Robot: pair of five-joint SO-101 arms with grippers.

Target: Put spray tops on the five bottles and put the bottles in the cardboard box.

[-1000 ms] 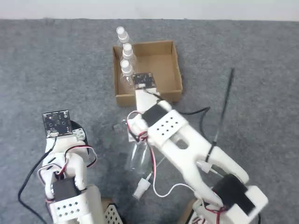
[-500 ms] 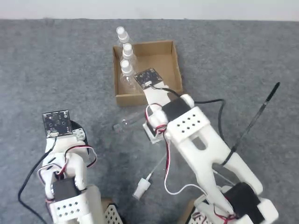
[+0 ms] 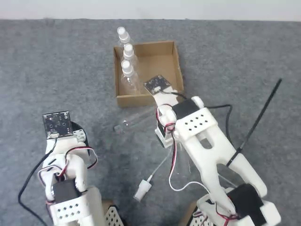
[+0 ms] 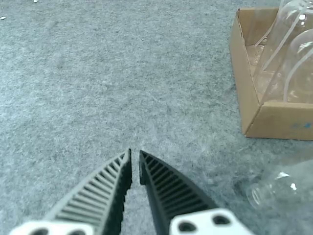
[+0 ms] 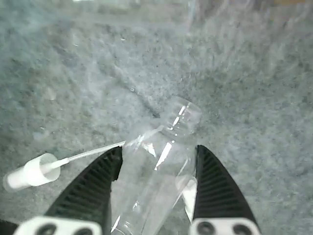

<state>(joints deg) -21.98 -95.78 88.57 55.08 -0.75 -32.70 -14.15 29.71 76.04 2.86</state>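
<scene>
Your right gripper [image 5: 159, 152] half-open, clamping uncapped bottle [image 5: 168, 132] just before cardboard box [image 3: 136, 100], neck free for spray top [image 3: 142, 189]. Left gripper [image 4: 135, 153] near-closed, empty.

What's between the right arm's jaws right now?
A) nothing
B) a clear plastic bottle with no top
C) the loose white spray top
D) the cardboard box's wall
B: the right wrist view shows the clear plastic bottle, neck bare, gripped between the right arm's jaws; the white spray top lies apart.
</scene>
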